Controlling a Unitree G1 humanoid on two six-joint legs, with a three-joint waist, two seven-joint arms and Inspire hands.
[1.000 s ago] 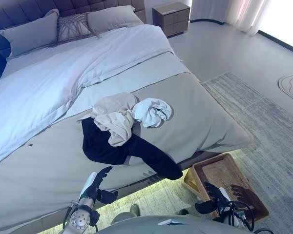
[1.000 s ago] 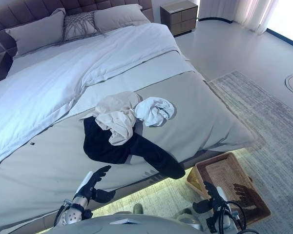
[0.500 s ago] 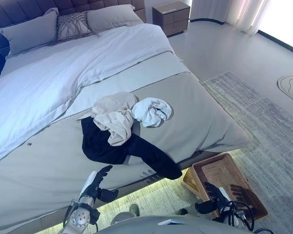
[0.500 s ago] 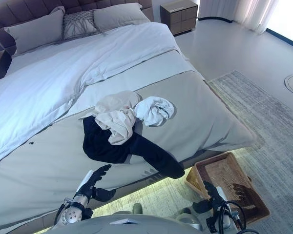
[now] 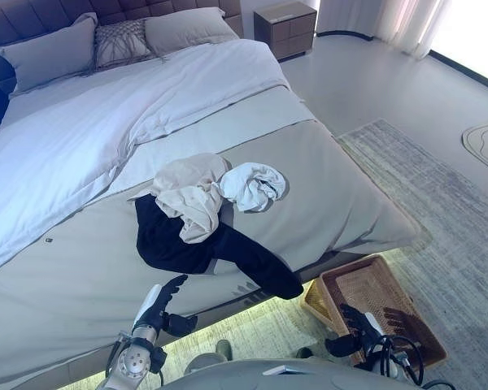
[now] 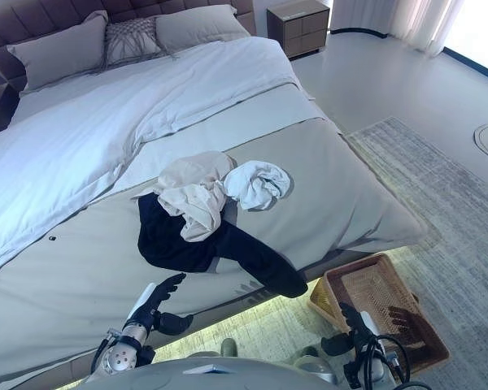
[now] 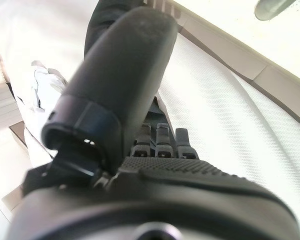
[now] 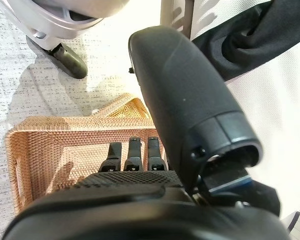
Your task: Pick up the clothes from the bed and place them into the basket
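A pile of clothes lies near the bed's foot: a black garment with one end hanging over the bed's edge, a cream one on top, and a white one beside it. A wicker basket stands on the rug by the bed's corner. My left hand hovers open over the grey bedspread just short of the black garment, holding nothing. My right hand hangs open above the basket's near side, also with nothing in it.
The bed carries a white duvet and pillows at the head. A nightstand stands at the far right of the headboard. A grey rug covers the floor to the right of the bed.
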